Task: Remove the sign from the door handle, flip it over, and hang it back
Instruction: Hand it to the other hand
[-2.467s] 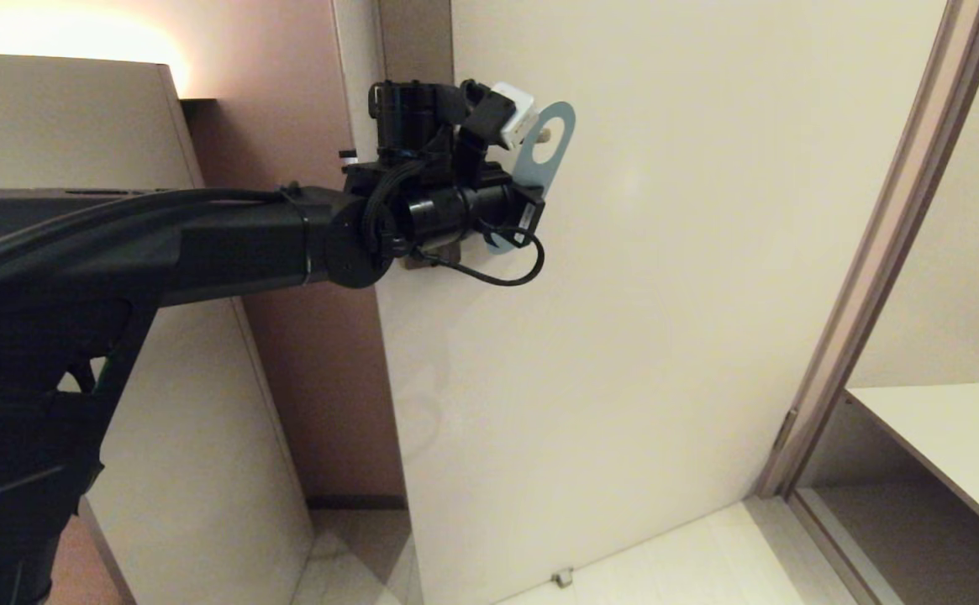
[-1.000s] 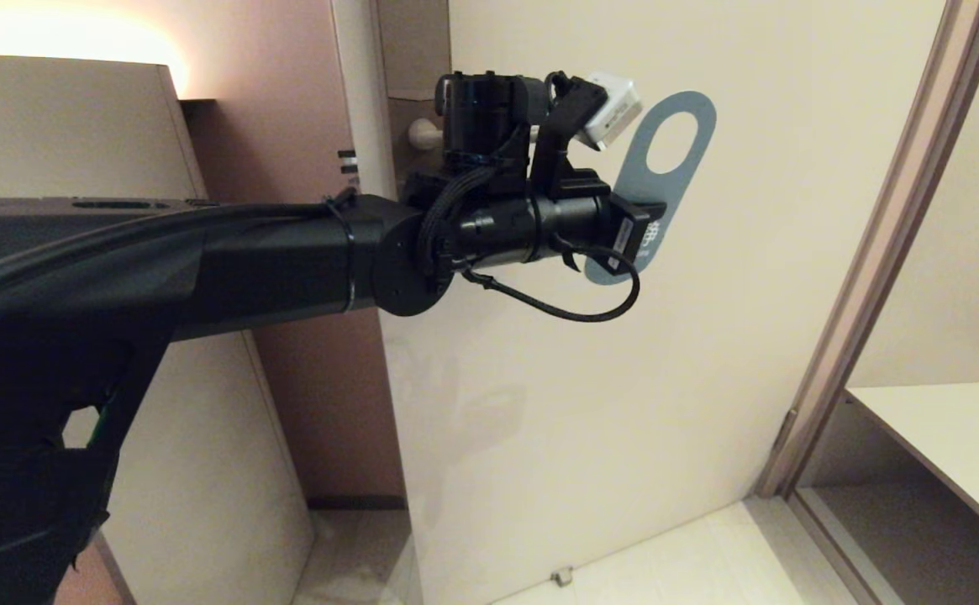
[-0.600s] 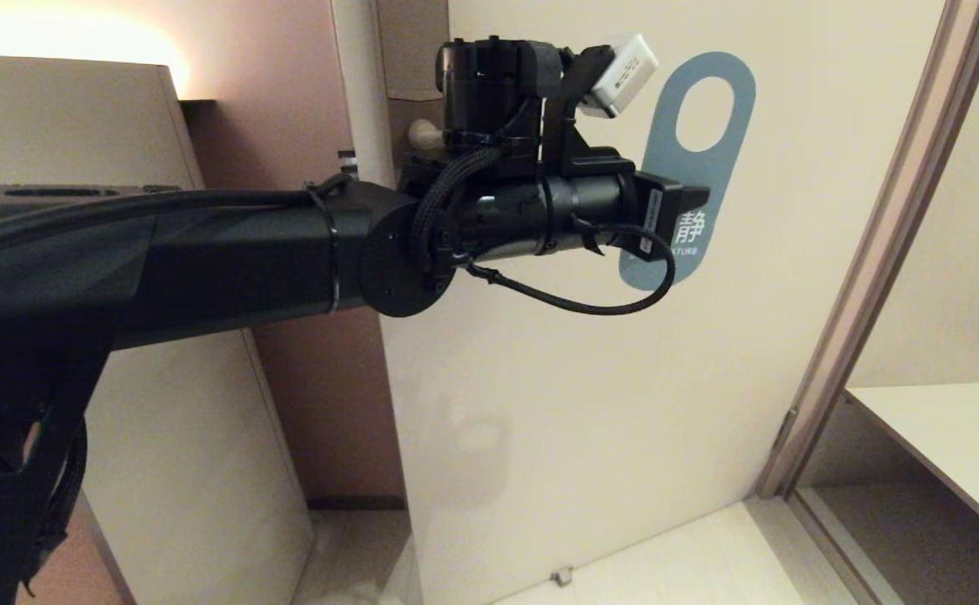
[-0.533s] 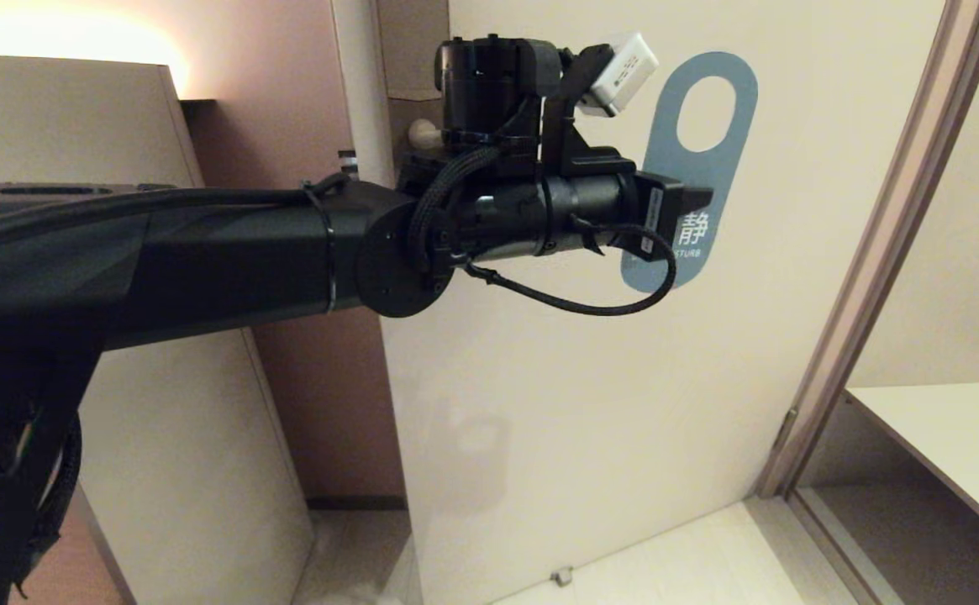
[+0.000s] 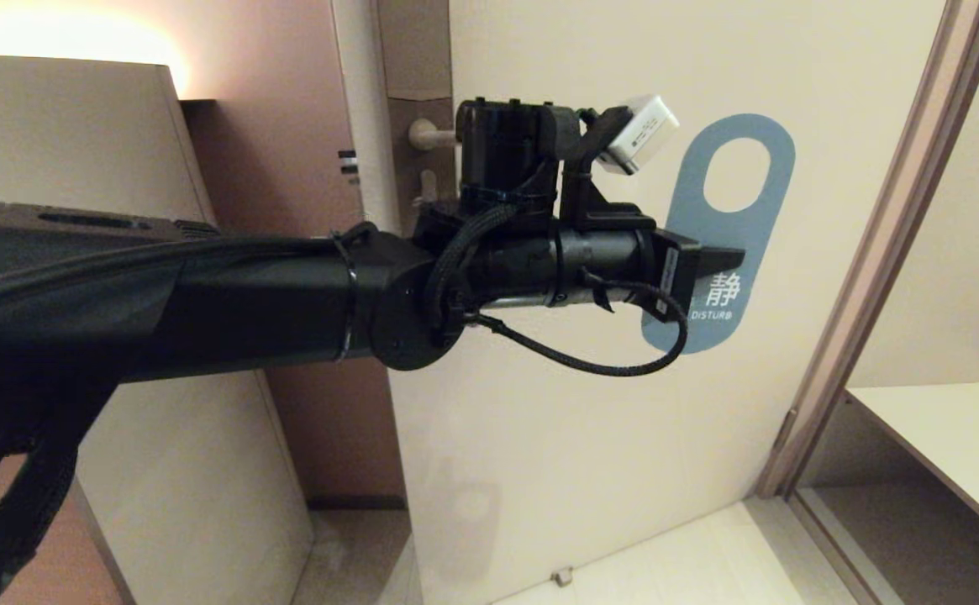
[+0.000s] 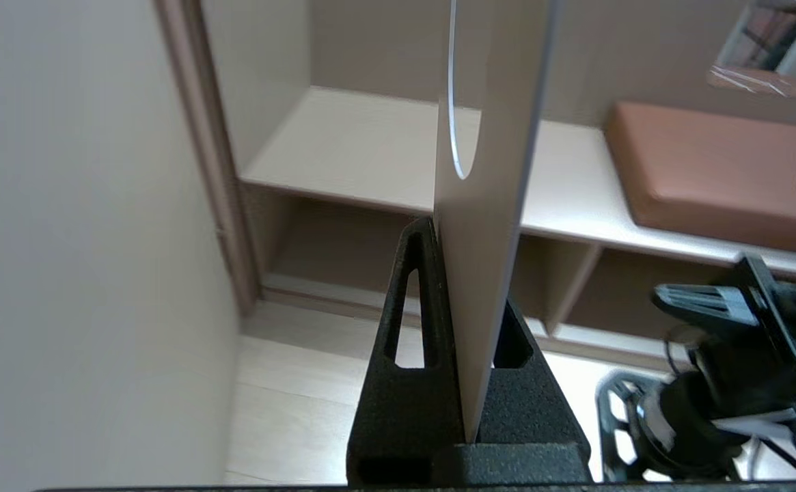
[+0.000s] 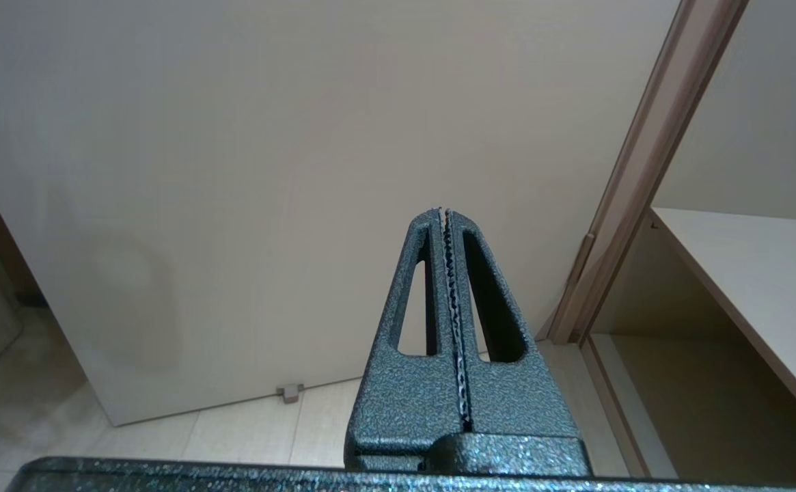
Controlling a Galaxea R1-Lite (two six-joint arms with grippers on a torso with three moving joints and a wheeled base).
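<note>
My left gripper is shut on the sign and holds it upright in front of the door, to the right of the door handle. The sign is off the handle. Its blue side faces the head view, with the oval hole on top and "DISTURB" at the bottom. In the left wrist view the sign stands edge-on between the fingers of my left gripper. Only the handle's inner end shows on the lock plate; my wrist hides the rest. My right gripper is shut, empty, and low before the door.
The cream door fills the middle, with a small doorstop at its foot. A door frame and a shelf stand to the right. A tall cabinet stands on the left. A brown cushion lies on the shelf.
My left gripper has drawn the sign off the handle's tip, carried it right and a little down, and turned its blue face toward the head view. The handle's base has come into view.
</note>
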